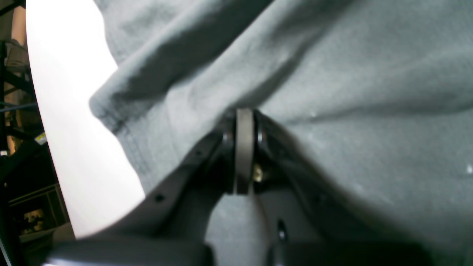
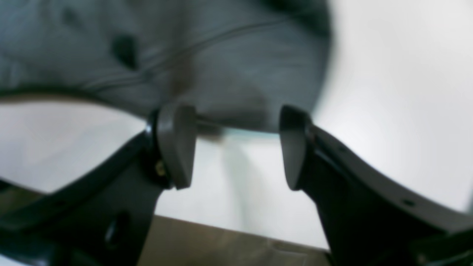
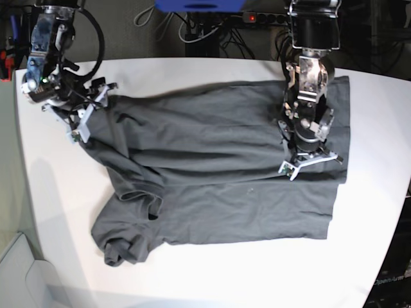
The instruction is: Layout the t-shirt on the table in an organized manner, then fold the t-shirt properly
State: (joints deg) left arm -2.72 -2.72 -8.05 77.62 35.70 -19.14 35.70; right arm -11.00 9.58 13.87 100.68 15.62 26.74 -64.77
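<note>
The dark grey t-shirt (image 3: 218,160) lies spread across the white table (image 3: 192,276), bunched and rumpled at its lower left end. My left gripper (image 3: 308,163) stands on the shirt's right part. In the left wrist view its jaws (image 1: 244,114) are pressed together, and creases in the t-shirt (image 1: 351,74) run into the tips. My right gripper (image 3: 80,128) sits at the shirt's upper left corner. In the right wrist view it (image 2: 236,147) is wide open over the bare table (image 2: 388,92), with the t-shirt's hem (image 2: 184,55) just beyond the fingertips and nothing held.
Cables and a power strip (image 3: 263,18) lie behind the table's back edge, beside a blue object (image 3: 199,5). A pale bin (image 3: 16,276) stands off the table's lower left corner. The table's curved edge (image 1: 48,155) runs well away from the left gripper.
</note>
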